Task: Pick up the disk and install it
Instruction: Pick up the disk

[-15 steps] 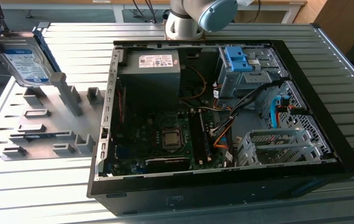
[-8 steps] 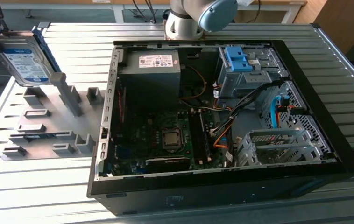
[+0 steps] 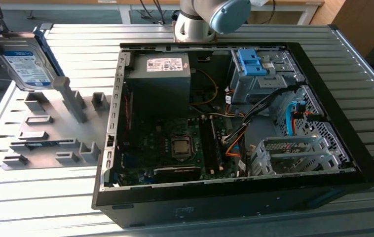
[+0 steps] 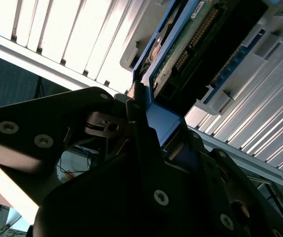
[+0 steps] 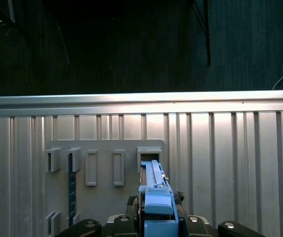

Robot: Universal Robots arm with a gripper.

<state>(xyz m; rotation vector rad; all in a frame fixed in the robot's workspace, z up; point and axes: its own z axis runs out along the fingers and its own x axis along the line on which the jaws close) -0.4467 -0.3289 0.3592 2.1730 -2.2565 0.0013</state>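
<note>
Disk [image 3: 23, 61] hangs at the exterior view's left, just above the grey holder plate [image 3: 45, 133], with the gripper [image 4: 141, 116] jaws clamped on its blue bracket [image 5: 157, 202]. Pick-up looks done. Install is not yet done: the open computer case [image 3: 240, 123] sits well apart, to the exterior view's right.

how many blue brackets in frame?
2: one framing the disk, at the exterior view's upper left; one bare bracket inside the computer case. Others may be hidden.
</note>
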